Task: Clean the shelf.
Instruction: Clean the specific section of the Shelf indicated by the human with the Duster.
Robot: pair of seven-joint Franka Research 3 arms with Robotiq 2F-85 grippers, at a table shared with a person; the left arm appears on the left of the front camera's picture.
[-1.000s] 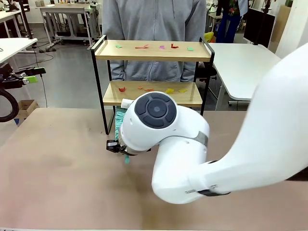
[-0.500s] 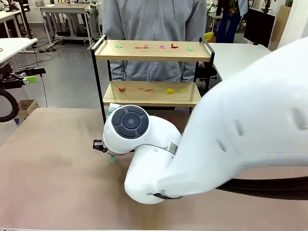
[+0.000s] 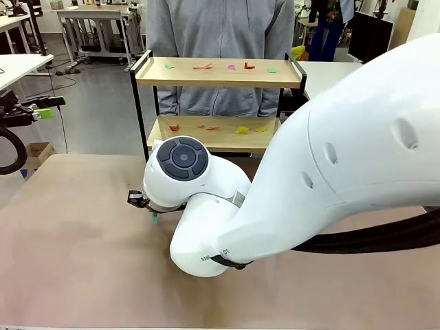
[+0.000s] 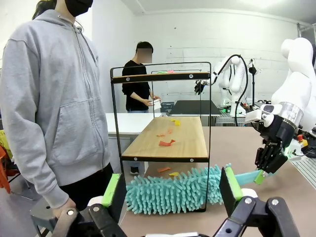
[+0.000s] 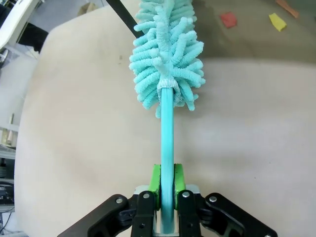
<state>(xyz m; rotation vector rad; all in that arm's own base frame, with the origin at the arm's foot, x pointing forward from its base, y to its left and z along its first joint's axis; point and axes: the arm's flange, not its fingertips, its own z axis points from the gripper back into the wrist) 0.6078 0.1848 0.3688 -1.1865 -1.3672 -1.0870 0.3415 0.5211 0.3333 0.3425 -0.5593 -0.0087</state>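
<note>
The right gripper [image 5: 167, 185] pinches the handle of a fluffy teal duster [image 5: 165, 59], its head at the foot of the shelf [image 3: 218, 77]. The shelf stands at the far edge of the worktop [image 3: 75, 261]. The left gripper [image 4: 173, 188] is spread wide.

A big white right arm [image 3: 330, 158] reaches in from the right across a tan table [image 3: 75, 254], its round wrist low in front of the shelf [image 3: 213, 79]. A teal duster [image 3: 154, 218] tip pokes out below the wrist. Coloured scraps [image 3: 242, 129] dot both wooden boards. A person [image 3: 220, 34] in a grey hoodie stands behind.
</note>
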